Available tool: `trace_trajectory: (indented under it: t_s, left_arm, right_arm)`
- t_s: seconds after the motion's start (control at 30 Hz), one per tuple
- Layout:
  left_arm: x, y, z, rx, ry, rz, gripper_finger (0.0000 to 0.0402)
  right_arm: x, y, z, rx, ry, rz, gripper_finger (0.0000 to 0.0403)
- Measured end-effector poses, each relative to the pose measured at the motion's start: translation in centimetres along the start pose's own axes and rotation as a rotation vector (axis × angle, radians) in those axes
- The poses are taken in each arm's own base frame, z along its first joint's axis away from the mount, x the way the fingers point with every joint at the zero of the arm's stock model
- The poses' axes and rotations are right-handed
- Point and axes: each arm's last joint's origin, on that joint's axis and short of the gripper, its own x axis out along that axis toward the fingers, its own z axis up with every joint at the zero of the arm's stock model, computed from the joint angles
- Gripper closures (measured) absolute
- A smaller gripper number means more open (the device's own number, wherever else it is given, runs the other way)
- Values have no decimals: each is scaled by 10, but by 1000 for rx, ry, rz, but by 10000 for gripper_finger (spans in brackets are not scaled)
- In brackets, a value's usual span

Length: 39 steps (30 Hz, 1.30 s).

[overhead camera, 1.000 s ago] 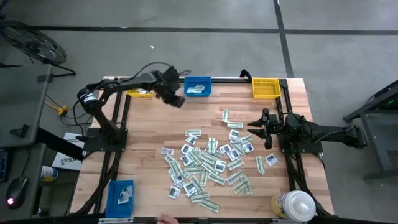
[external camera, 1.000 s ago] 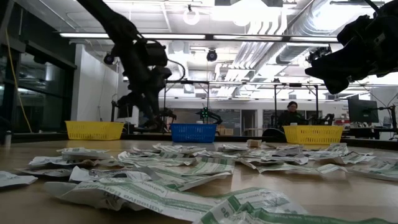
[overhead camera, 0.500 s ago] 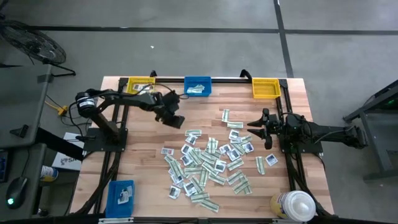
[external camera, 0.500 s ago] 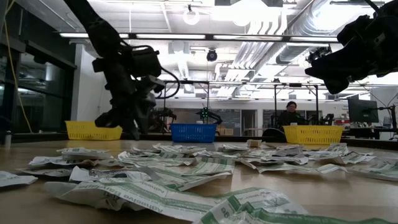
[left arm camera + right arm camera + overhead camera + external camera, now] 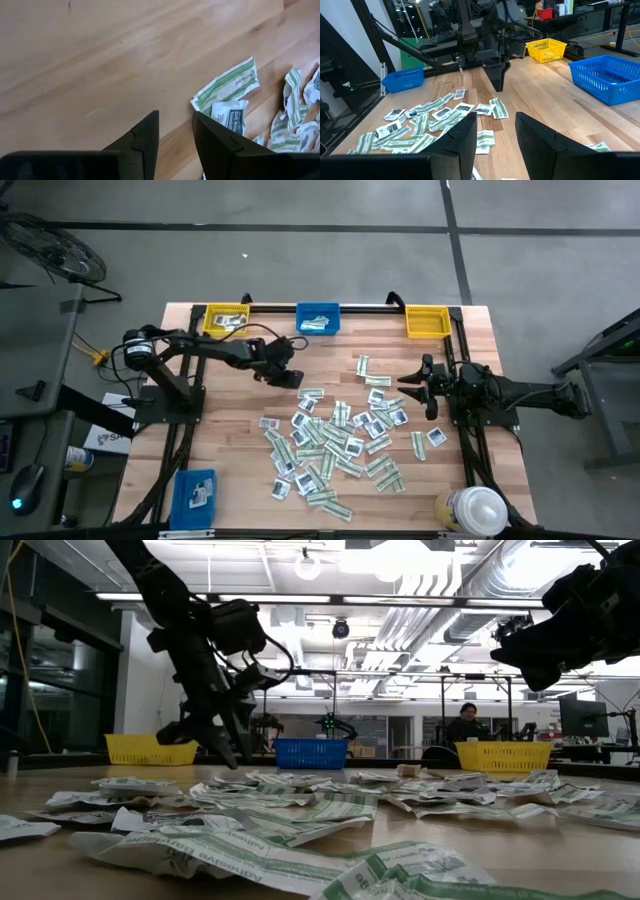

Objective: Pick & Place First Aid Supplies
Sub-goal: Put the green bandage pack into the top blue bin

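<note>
— Left claw (image 5: 292,377), what is it doing?
— Open, empty, low over bare wood beside the packets (image 5: 335,442).
— And the right claw (image 5: 404,388)?
— Open too, above the pile's other edge.

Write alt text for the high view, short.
Top-down view of a wooden table with dozens of small paper packets scattered mid-table. The left gripper, open and empty, hangs at the pile's upper-left edge; the right gripper, also open, waits at its right. Yellow and blue bins line the far edge.
</note>
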Motion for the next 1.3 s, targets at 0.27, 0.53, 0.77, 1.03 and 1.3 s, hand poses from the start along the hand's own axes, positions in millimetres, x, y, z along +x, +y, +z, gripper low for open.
trace_trajectory:
  t_s: [0.27, 0.53, 0.77, 1.03, 1.3]
  left_arm:
    - [6, -6, -7, 16, -15, 5, 284]
    - [22, -12, -13, 20, 12, -36, 284]
    - [23, -14, -13, 32, 11, -54, 284]
    - [23, -13, -13, 34, -4, -46, 284]
    - [33, -13, -12, 38, 3, -68, 284]
  right_arm:
    - [0, 0, 0, 0, 0, 0, 274]
    - [0, 0, 0, 0, -1, 0, 274]
    - [0, 0, 0, 0, 0, 0, 274]
    - [0, 0, 0, 0, 0, 0, 274]
    - [0, 0, 0, 0, 0, 0, 274]
